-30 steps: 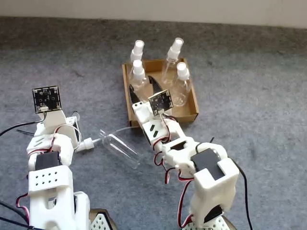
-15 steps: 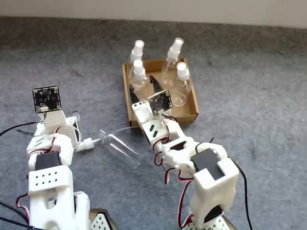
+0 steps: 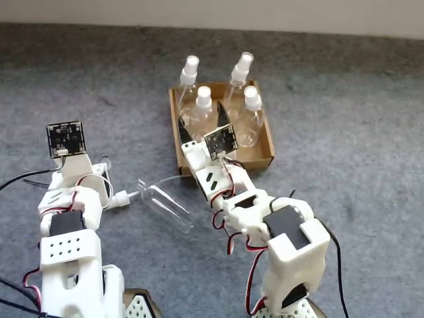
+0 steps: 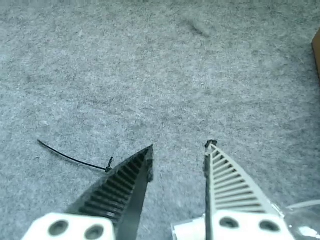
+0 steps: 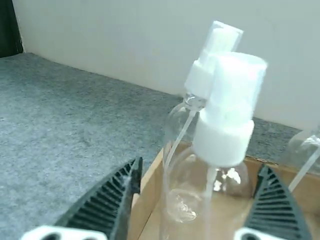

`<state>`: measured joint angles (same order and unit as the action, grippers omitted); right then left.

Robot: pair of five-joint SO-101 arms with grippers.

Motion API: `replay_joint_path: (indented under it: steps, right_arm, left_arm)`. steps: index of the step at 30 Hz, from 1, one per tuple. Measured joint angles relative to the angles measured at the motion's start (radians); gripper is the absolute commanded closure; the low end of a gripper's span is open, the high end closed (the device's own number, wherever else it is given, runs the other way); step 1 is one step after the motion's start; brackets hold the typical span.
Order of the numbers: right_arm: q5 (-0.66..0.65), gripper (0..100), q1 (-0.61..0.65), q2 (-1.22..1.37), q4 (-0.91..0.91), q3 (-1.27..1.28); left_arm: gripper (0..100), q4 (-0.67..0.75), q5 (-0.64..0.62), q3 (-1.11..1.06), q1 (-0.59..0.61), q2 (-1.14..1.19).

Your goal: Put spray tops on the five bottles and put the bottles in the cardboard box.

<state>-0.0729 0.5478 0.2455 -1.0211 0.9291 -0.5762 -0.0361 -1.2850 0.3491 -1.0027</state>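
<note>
The cardboard box (image 3: pixel 266 150) holds several clear bottles with white spray tops. One of them (image 3: pixel 203 109) stands at the box's near left, between the fingers of my right gripper (image 3: pixel 204 122). That gripper is open, with gaps on both sides of the bottle (image 5: pixel 220 165). Another capped bottle (image 5: pixel 212 55) stands just behind it. A further bottle (image 3: pixel 165 204) lies on its side on the carpet, its spray top (image 3: pixel 121 199) lying loose beside it near the left arm. My left gripper (image 4: pixel 180 150) is open over bare carpet, with that bottle's clear wall (image 4: pixel 305 222) beside one finger.
A black cable tie (image 4: pixel 75 159) lies on the grey carpet near the left gripper. The box's corner (image 4: pixel 317 47) shows farther off. Open carpet lies to the right of the box (image 3: pixel 344 132) and at the far left.
The bottle between the right gripper's fingers has shifted to the right, toward the middle of the box. The fingers have spread wider. The left arm has barely moved.
</note>
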Motion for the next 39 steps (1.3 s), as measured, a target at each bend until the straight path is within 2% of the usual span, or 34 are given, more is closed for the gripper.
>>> replay_joint_path:
  steps: [7,12,17,21,23,26,30,34,39]
  right_arm:
    - [0.000,70.9,0.000,-0.327,0.318,0.000]
    - [0.000,70.9,0.048,-0.658,0.749,0.000]
    - [0.000,70.9,0.164,-0.928,1.240,0.000]
    - [0.000,70.9,0.242,-1.019,1.504,0.000]
    - [0.000,70.9,0.292,-1.025,1.605,0.000]
    - [0.000,70.9,0.385,-1.028,1.700,0.000]
    - [0.000,70.9,0.494,-1.028,1.717,0.000]
    - [0.000,70.9,0.516,-0.945,1.717,0.000]
    - [0.000,70.9,0.520,-0.729,1.718,-0.074]
  left_arm:
    - [84,0.000,0.000,0.000,0.000,0.000]
    - [84,0.000,0.000,0.000,0.000,0.000]
    - [84,0.000,0.000,0.000,0.000,0.000]
    - [84,0.000,0.000,0.008,0.002,0.000]
    - [84,-0.002,0.000,0.031,0.043,0.000]
    - [84,-0.020,0.000,0.077,0.120,0.000]
    - [84,-0.049,0.023,0.133,0.193,0.000]
    - [84,-0.109,0.104,0.216,0.279,0.015]
    - [84,-0.172,0.218,0.391,0.407,0.189]
